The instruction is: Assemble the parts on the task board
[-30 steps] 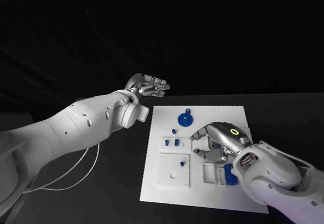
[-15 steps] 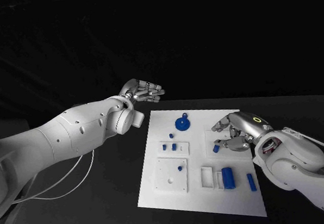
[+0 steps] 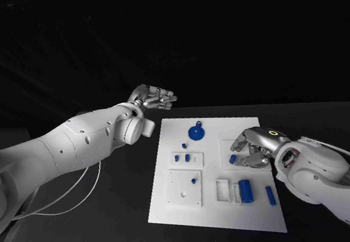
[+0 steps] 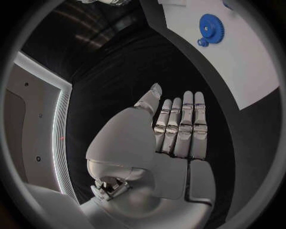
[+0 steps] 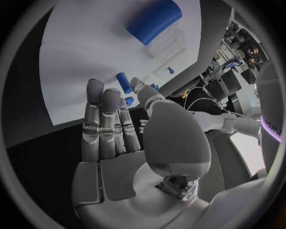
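The white task board (image 3: pixel 179 210) lies in the middle of the black table. A blue gear (image 3: pixel 197 132) sits near its far edge, and several small blue parts lie lower down, among them a blue cylinder (image 3: pixel 246 191). My right hand (image 3: pixel 257 147) hovers over the board's right side with its fingers partly curled and nothing in them. A small blue peg (image 3: pixel 232 159) lies just beside its fingertips (image 5: pixel 95 88), and the same peg (image 5: pixel 124 82) sits between finger and thumb in the right wrist view. I cannot tell whether they touch. My left hand (image 3: pixel 154 98) is raised beyond the board's far left corner, its fingers (image 4: pixel 181 119) straight and empty.
A white recessed plate (image 3: pixel 188 188) lies on the board's near left, and a white holder (image 3: pixel 223 190) stands beside the cylinder. A thin white cable (image 3: pixel 81 191) loops on the table under my left arm. The gear (image 4: pixel 209 27) lies ahead of my left hand.
My right hand has moved from the board's lower middle to its right side, uncovering the blue cylinder and a small peg. The left hand has barely moved.
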`<action>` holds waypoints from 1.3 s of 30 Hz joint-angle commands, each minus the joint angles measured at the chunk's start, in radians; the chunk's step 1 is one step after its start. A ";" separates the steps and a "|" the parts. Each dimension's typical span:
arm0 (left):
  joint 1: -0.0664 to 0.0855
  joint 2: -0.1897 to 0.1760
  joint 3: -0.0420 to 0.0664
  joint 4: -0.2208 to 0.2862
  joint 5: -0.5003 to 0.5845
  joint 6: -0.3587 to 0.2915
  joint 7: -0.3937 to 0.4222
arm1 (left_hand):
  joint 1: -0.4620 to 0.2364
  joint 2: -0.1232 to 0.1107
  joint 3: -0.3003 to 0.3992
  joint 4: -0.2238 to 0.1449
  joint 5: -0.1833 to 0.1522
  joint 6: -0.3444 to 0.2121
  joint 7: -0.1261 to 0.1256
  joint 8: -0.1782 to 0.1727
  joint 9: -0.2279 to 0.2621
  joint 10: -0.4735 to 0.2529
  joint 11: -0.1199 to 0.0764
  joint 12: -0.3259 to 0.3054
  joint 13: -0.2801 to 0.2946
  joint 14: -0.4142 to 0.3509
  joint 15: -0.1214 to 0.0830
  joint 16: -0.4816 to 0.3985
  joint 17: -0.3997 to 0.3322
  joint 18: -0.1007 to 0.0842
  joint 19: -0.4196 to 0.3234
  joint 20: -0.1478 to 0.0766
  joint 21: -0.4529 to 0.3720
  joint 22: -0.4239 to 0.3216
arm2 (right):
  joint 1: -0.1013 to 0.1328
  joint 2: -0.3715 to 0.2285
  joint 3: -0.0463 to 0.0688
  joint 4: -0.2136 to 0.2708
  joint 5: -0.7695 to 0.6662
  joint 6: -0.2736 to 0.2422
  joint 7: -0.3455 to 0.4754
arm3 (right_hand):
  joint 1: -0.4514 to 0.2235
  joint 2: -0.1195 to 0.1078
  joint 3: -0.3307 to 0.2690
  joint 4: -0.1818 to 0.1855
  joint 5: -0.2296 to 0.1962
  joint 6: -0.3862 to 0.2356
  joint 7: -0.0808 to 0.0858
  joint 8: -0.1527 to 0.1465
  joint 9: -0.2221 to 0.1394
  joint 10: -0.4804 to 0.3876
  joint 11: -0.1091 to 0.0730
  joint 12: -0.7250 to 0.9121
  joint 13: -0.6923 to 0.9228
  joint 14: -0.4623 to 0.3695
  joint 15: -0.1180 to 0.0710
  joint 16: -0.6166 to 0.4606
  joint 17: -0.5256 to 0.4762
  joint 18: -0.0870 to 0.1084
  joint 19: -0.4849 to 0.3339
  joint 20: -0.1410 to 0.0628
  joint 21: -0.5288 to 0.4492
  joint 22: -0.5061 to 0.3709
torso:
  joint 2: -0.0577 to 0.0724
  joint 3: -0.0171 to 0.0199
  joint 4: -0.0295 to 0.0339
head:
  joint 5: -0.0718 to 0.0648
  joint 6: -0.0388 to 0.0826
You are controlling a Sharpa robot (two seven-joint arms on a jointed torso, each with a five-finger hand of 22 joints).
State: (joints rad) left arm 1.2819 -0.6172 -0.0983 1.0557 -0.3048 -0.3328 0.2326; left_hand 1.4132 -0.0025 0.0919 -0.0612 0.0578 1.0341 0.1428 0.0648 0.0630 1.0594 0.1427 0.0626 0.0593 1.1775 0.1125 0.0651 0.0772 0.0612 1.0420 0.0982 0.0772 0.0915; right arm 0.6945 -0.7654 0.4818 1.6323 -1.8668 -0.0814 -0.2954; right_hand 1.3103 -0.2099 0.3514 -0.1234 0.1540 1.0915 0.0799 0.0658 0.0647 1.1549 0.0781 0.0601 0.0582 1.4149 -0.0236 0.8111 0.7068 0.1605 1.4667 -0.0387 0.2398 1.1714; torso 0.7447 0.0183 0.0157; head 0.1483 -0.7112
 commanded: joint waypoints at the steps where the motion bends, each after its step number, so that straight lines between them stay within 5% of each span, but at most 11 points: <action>1: 0.001 0.002 0.001 0.000 -0.003 0.008 0.012 | -0.002 0.006 -0.006 0.000 -0.001 0.008 0.001 -0.002 -0.001 -0.003 0.002 -0.003 -0.001 0.005 0.002 -0.002 0.001 -0.012 0.007 0.001 0.004 -0.001 | 0.000 0.009 -0.002 -0.005 -0.031 0.054 -0.001 | -0.003 0.011 0.028 -0.005 -0.010 0.002 0.004 -0.004 -0.002 0.012 -0.002 0.001 0.001 0.003 -0.003 0.004 0.000 -0.010 0.035 -0.008 0.002 -0.002 | 0.000 0.0001 0.0009 | 0.000 -0.002; 10: 0.001 0.002 0.001 -0.001 -0.003 0.009 0.011 | -0.002 0.007 -0.006 0.001 -0.001 0.008 0.001 -0.002 -0.001 -0.003 0.002 -0.002 -0.001 0.005 0.002 -0.002 0.001 -0.012 0.007 0.001 0.004 -0.002 | -0.001 0.029 -0.009 -0.017 -0.044 0.030 0.006 | -0.027 0.014 0.188 -0.019 -0.076 0.039 0.014 -0.003 -0.001 0.088 -0.023 0.001 0.001 0.011 -0.017 0.006 0.005 -0.019 0.036 -0.022 0.019 0.006 | 0.000 -0.0002 0.0003 | 0.003 -0.008; 17: 0.001 0.003 0.001 -0.003 -0.003 0.011 0.010 | -0.002 0.007 -0.006 0.001 -0.001 0.008 0.001 -0.002 -0.001 -0.003 0.002 -0.002 -0.001 0.005 0.002 -0.002 0.001 -0.012 0.007 0.001 0.004 -0.002 | -0.001 0.033 -0.012 -0.016 -0.045 0.010 0.008 | -0.030 0.013 0.213 -0.019 -0.083 0.050 0.015 -0.003 0.000 0.111 -0.029 0.001 0.002 0.014 -0.021 0.004 0.008 -0.023 0.036 -0.027 0.026 0.009 | 0.000 -0.0002 -0.0002 | 0.004 -0.009; 28: 0.001 0.005 0.001 -0.007 -0.003 0.013 0.005 | -0.002 0.007 -0.006 0.001 -0.001 0.008 0.001 -0.002 -0.001 -0.003 0.002 -0.002 -0.001 0.005 0.002 -0.002 0.001 -0.012 0.007 0.001 0.004 -0.002 | -0.001 0.036 -0.021 -0.018 -0.070 0.018 -0.002 | -0.006 0.065 0.235 -0.035 -0.100 0.161 0.000 0.000 0.006 0.215 -0.063 0.005 0.007 0.015 -0.044 0.000 0.015 -0.040 0.033 -0.048 0.035 0.020 | 0.000 0.0002 -0.0001 | 0.004 -0.012; 39: 0.001 0.005 0.001 -0.010 -0.003 0.013 0.003 | -0.001 0.009 -0.006 0.002 -0.001 0.010 0.000 -0.002 -0.001 -0.003 0.002 -0.002 -0.001 0.006 0.002 -0.002 0.001 -0.012 0.007 0.001 0.004 -0.003 | -0.001 0.039 -0.026 -0.023 -0.116 -0.016 -0.032 | -0.028 0.083 0.315 -0.072 -0.105 0.184 -0.005 -0.001 0.006 0.238 -0.066 0.004 0.008 0.021 -0.049 -0.006 0.028 -0.047 0.031 -0.057 0.052 0.049 | 0.000 -0.0004 -0.0002 | 0.004 -0.015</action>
State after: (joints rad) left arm 1.2819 -0.6143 -0.0984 1.0451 -0.3051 -0.3303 0.2305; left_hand 1.4132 -0.0026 0.0919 -0.0612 0.0578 1.0341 0.1428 0.0648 0.0630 1.0594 0.1427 0.0626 0.0593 1.1775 0.1125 0.0651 0.0770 0.0613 1.0420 0.0982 0.0772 0.0893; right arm 0.6964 -0.7274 0.4573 1.6106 -1.9498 -0.0859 -0.3113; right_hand 1.2794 -0.1389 0.6613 -0.1958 0.0501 1.2684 0.0747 0.0609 0.0679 1.3610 0.0338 0.0609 0.0600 1.4346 -0.0680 0.8106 0.7333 0.0998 1.4648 -0.0879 0.2879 1.2192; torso 0.7444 0.0181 0.0159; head 0.1516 -0.7259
